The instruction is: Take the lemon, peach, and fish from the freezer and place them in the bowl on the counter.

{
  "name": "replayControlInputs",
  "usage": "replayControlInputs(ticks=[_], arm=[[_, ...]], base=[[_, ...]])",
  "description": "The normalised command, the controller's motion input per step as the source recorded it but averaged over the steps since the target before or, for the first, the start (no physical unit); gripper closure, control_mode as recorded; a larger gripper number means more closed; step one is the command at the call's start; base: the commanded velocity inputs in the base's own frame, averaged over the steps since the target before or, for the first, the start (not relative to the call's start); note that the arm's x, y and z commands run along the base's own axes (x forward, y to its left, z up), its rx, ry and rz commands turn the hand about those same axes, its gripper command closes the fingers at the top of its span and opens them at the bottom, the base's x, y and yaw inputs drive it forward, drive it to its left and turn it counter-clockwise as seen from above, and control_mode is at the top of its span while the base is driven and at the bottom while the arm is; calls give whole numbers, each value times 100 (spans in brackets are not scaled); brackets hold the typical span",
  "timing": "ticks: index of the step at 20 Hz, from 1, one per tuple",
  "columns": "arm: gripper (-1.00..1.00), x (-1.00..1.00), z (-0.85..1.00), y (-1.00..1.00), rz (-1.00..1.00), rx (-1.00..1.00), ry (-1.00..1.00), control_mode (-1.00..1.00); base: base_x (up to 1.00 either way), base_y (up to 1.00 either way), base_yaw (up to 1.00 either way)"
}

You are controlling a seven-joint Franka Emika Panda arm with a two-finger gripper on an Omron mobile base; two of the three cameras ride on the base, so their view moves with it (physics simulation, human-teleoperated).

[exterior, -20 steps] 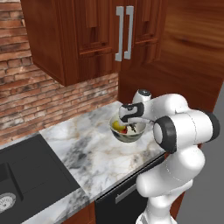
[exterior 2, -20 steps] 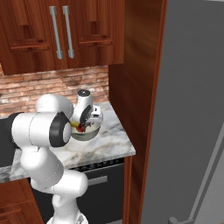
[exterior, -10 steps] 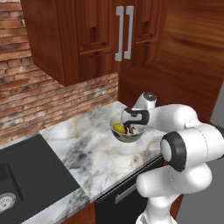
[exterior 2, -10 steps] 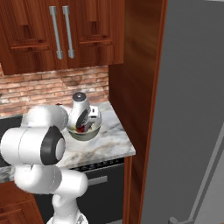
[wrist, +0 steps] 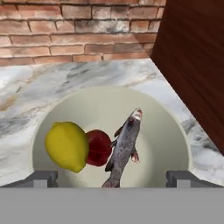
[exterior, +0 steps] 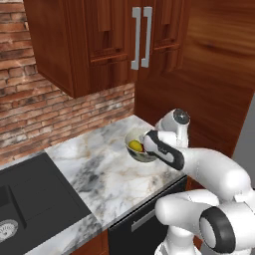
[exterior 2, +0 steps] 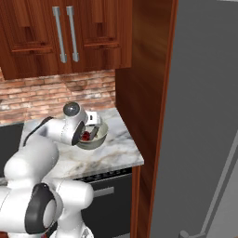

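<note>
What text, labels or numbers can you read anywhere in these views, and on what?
None: no words, brands, numbers or signs can be read in any view.
The bowl, lemon, peach and fish are unmarked.
The counter, brick wall and cabinet doors are unmarked.

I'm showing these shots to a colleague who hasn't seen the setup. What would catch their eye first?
Probably the bowl on the marble counter, beside the tall wood panel: it holds the lemon, the peach and the fish side by side. Next, the big white arm bent over it, its hand open just above the bowl's near rim.
</note>
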Motion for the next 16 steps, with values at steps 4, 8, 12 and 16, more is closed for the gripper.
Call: replayControlInputs(ticks=[4, 8, 12, 16], arm=[[-100, -60, 75, 0, -3, 0, 0, -100], [-100, -63, 78, 0, -5, 0, 0, -100], [-100, -70, 76, 0, -5, 0, 0, -100], [-100, -80, 53, 0, -5, 0, 0, -100]], base=[[0, 0, 0], [0, 0, 0], [0, 0, 0], [0, 0, 0]])
